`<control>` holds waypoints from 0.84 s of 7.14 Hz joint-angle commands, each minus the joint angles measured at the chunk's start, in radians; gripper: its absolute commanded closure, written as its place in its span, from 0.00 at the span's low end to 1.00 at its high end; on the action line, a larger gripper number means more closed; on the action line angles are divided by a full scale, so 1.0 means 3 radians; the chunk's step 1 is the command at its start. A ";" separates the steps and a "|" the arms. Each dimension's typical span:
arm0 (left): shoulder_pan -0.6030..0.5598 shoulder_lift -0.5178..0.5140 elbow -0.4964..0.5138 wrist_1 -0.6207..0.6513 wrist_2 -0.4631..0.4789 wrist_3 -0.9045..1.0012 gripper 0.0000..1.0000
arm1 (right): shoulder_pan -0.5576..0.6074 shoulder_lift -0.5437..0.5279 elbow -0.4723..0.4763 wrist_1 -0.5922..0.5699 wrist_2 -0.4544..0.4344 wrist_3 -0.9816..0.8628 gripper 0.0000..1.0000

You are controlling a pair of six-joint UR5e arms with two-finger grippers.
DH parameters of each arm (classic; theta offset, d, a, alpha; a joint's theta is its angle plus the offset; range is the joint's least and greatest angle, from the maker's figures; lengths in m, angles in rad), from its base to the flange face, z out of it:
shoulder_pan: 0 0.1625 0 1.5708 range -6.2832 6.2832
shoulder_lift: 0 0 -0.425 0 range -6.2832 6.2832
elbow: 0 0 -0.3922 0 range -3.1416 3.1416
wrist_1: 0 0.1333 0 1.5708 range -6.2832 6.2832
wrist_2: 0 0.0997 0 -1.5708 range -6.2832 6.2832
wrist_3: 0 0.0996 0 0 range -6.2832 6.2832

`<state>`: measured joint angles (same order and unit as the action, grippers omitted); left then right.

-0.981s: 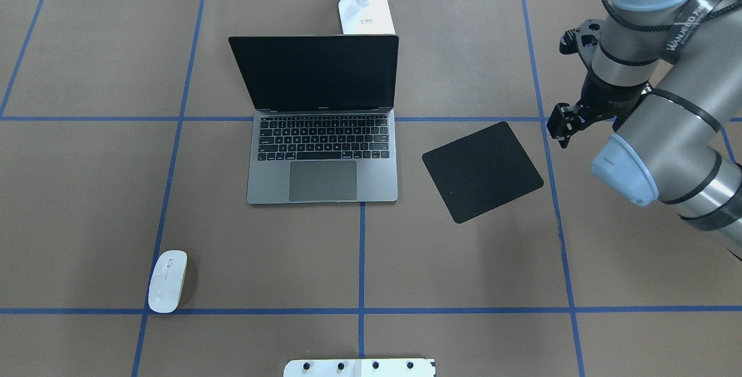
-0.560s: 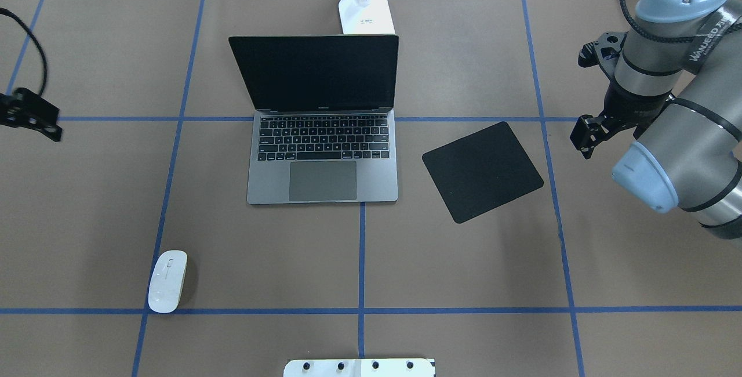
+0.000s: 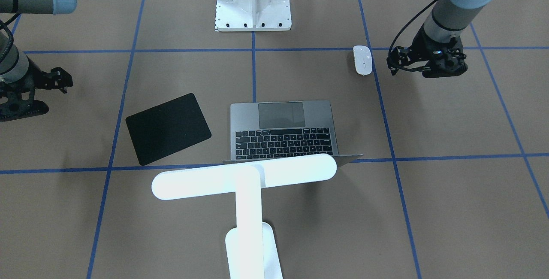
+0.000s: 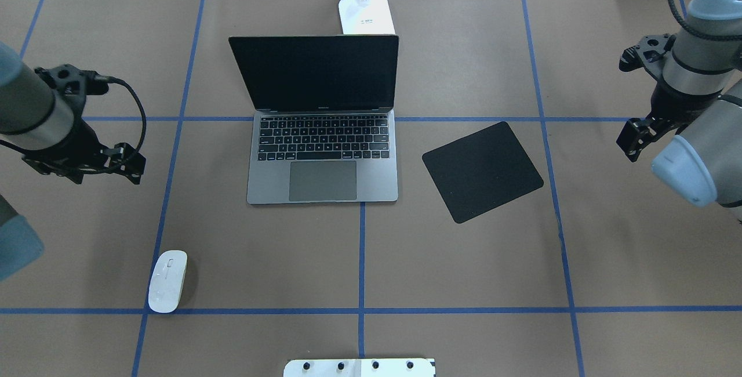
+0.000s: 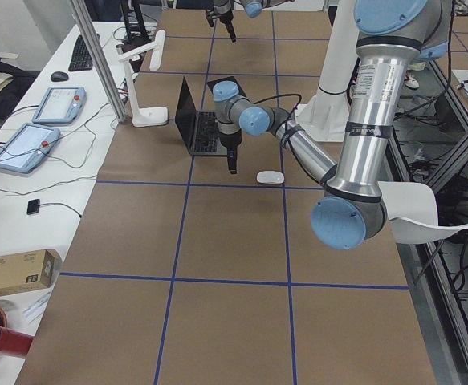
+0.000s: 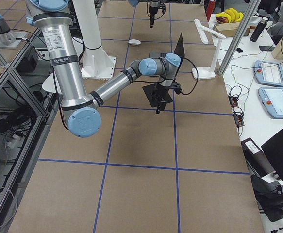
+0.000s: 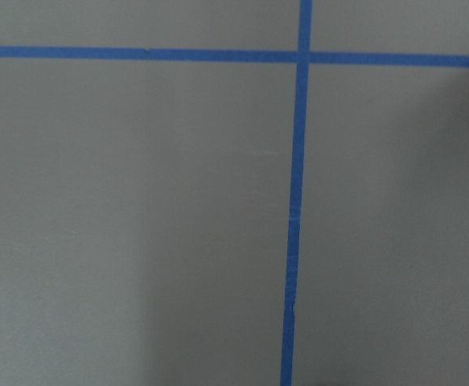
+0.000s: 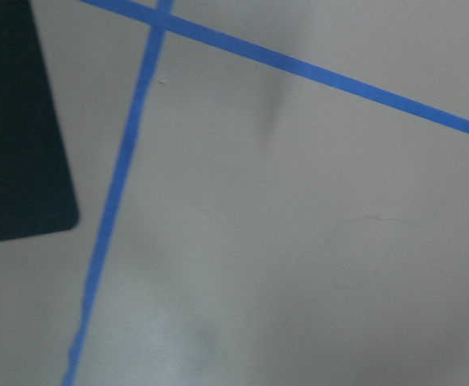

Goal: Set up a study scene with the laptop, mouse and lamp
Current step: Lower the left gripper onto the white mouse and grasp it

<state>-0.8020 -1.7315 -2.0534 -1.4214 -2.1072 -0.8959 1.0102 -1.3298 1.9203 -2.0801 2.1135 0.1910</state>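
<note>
- Here, black mat [image 4: 482, 171] lies between laptop [image 4: 323, 159] and right gripper [image 4: 628, 146]; mouse [image 3: 362, 60] sits near left gripper [image 3: 431, 71].
- Front-facing view shows the lamp [image 3: 244, 176] crossbar; overhead shows just its base.
- Jaws' state: both open.

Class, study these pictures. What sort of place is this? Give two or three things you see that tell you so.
Probably a robotics lab. A left arm and a right arm stand at a table marked with a blue tape grid, and control tablets with cables sit on a side bench.
</note>
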 commanded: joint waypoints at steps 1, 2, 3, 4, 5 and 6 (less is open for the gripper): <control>0.0351 0.0004 0.0186 -0.0297 0.0192 -0.0163 0.00 | 0.0125 -0.0133 -0.0014 -0.0005 -0.0004 -0.0394 0.00; 0.0483 0.0024 0.0273 -0.0415 0.0203 -0.0174 0.00 | 0.0150 -0.0164 -0.0040 -0.0005 -0.0009 -0.0563 0.00; 0.0596 0.0035 0.0294 -0.0492 0.0208 -0.0214 0.00 | 0.0186 -0.0220 -0.0045 -0.0005 -0.0004 -0.0646 0.00; 0.0749 0.0040 0.0300 -0.0599 0.0218 -0.0306 0.00 | 0.0217 -0.0230 -0.0040 -0.0005 0.0001 -0.0703 0.00; 0.0877 0.0040 0.0300 -0.0651 0.0335 -0.0317 0.00 | 0.0222 -0.0236 -0.0045 -0.0005 -0.0004 -0.0713 0.00; 0.0975 0.0040 0.0300 -0.0651 0.0386 -0.0317 0.00 | 0.0248 -0.0271 -0.0055 0.0000 -0.0009 -0.0830 0.00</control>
<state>-0.5505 -1.7201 -1.9643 -1.6068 -2.0144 -0.9863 1.0764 -1.4011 1.9064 -2.0813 2.1123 -0.0259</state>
